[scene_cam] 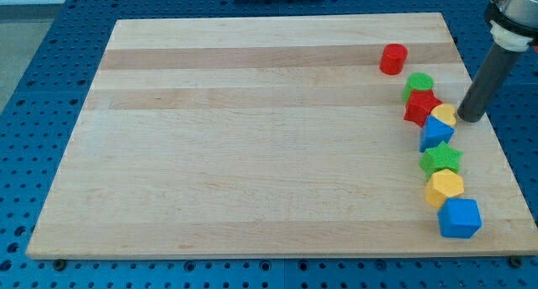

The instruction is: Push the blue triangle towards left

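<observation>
The blue triangle lies near the board's right edge, in a column of blocks. My tip stands just to its upper right, close beside a small yellow block that touches the triangle's top. A red star sits at the triangle's upper left, touching it. A green star lies just below the triangle.
A red cylinder stands alone toward the view's top. A green cylinder sits above the red star. A yellow hexagon and a blue cube end the column at the bottom right. The wooden board lies on a blue pegboard.
</observation>
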`<state>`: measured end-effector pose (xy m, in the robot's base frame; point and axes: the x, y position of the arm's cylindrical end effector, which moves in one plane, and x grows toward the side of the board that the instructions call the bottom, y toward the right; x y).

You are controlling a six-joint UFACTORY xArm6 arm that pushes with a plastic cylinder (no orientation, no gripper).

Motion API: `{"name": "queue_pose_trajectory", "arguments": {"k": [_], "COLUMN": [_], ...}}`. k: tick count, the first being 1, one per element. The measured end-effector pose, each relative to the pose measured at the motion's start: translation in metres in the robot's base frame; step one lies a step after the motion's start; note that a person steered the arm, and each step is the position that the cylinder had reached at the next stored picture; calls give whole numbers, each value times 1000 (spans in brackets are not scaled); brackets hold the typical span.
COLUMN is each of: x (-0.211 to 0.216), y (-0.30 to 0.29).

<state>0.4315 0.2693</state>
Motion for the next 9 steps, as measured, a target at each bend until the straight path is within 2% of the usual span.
{"name": "queue_pose_trajectory", "arguments": {"k": [1,2,4,6,7,8,9], "x": [20,21,52,52,52,59,63], "y": [0,-3,-76,-136,-142,-120,-58]}}
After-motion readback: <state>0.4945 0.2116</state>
